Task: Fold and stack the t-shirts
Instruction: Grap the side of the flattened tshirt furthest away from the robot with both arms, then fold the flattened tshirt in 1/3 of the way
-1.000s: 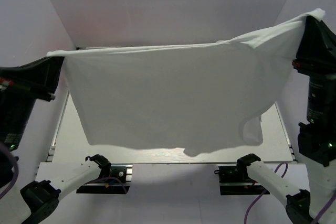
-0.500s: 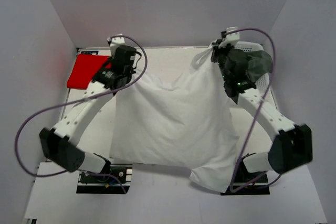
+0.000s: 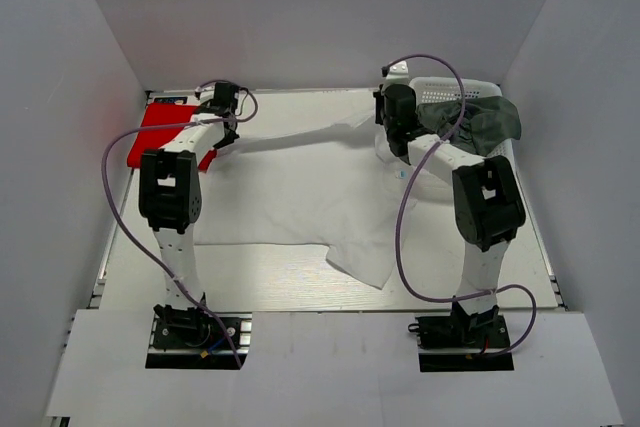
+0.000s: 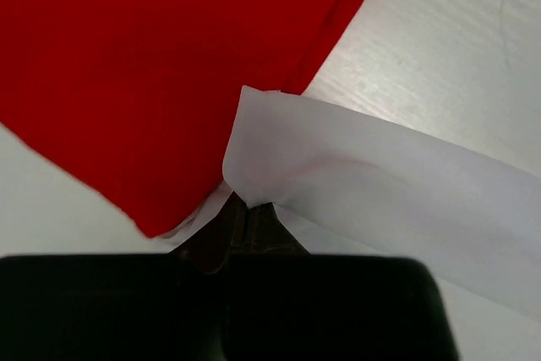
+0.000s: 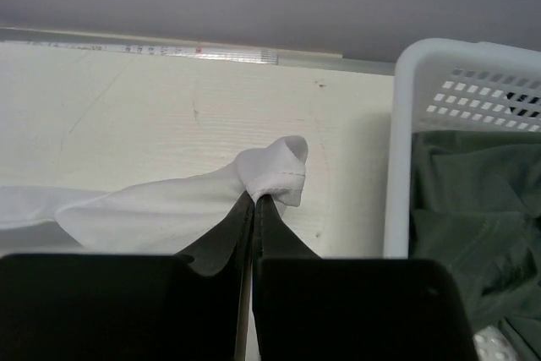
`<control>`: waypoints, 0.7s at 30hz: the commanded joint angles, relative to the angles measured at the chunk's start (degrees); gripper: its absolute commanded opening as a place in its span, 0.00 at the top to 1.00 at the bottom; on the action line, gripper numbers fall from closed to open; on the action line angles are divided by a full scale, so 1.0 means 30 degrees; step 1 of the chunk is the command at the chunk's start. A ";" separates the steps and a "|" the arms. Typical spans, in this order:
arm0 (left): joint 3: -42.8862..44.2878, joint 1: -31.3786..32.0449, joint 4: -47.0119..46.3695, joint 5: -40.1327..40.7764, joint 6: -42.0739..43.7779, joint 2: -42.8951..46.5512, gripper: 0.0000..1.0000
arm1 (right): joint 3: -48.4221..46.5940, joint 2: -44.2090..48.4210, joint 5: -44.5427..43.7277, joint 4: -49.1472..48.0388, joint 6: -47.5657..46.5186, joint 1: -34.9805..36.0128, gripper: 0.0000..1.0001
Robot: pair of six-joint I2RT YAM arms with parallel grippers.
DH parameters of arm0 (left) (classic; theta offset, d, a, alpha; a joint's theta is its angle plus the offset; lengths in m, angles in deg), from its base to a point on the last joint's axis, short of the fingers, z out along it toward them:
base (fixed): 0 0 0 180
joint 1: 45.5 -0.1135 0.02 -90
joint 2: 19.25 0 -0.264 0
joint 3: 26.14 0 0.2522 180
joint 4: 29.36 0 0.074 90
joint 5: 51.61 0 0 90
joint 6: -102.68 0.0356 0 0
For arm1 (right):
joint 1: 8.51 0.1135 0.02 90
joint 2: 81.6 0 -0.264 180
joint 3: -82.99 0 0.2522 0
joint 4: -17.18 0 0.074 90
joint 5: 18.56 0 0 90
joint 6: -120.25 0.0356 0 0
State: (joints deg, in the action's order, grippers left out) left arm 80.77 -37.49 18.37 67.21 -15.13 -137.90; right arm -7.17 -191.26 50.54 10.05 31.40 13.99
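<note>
White t-shirt (image 3: pixel 300 197) lies spread across the table (image 3: pixel 250 285), its 2 far corners pinched in closed jaws: the left gripper (image 4: pixel 245 213) clamps one at the red t-shirt's (image 4: pixel 127 57) edge, the right gripper (image 5: pixel 255 202) the other beside the basket (image 5: pixel 404 124) holding the grey-green t-shirt (image 5: pixel 473 209).

The left gripper (image 4: pixel 245 224) pinches one far corner of the spread t-shirt (image 3: pixel 300 197), which runs off to the right of its fingers (image 4: pixel 215 241). The folded t-shirt (image 4: pixel 144 57) lies on the table (image 4: pixel 456 31) just ahead of them and to their left. The right gripper (image 5: pixel 255 209) pinches the other far corner, with the cloth running left of its fingers. The basket (image 5: pixel 404 124) stands just to their right, and a third t-shirt (image 5: pixel 473 226) lies in it.
</note>
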 commanded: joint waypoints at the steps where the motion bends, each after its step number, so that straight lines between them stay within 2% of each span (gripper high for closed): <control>1: 0.2085 -0.0209 -0.0603 -0.1110 0.0306 -0.0087 1.00 | -0.2214 -0.1059 -0.0210 0.0159 0.0701 -0.0147 1.00; 5: 0.1913 -0.0619 -0.0837 -0.1110 0.0482 -0.0089 1.00 | -0.2132 -0.1093 -0.0179 0.0224 0.0673 -0.0117 1.00; 8: 0.1067 -0.0854 -0.0837 -0.1110 0.0482 0.0992 1.00 | -0.1225 -0.0156 -0.0325 0.0340 0.0730 -0.0060 1.00; 15: -0.2391 -0.1410 -0.2504 -0.1605 0.1240 0.4303 1.00 | 0.3344 0.3714 -0.0531 0.0515 0.1258 0.0057 1.00; 21: -0.4884 -0.1410 -0.3181 -0.2106 0.1625 0.4892 1.00 | 0.7094 0.5676 -0.0037 0.1218 0.2692 0.0438 1.00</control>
State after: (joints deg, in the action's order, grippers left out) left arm 68.44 -41.32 10.79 61.66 -11.53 -125.16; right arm 10.14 -176.25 50.52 13.00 36.30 14.77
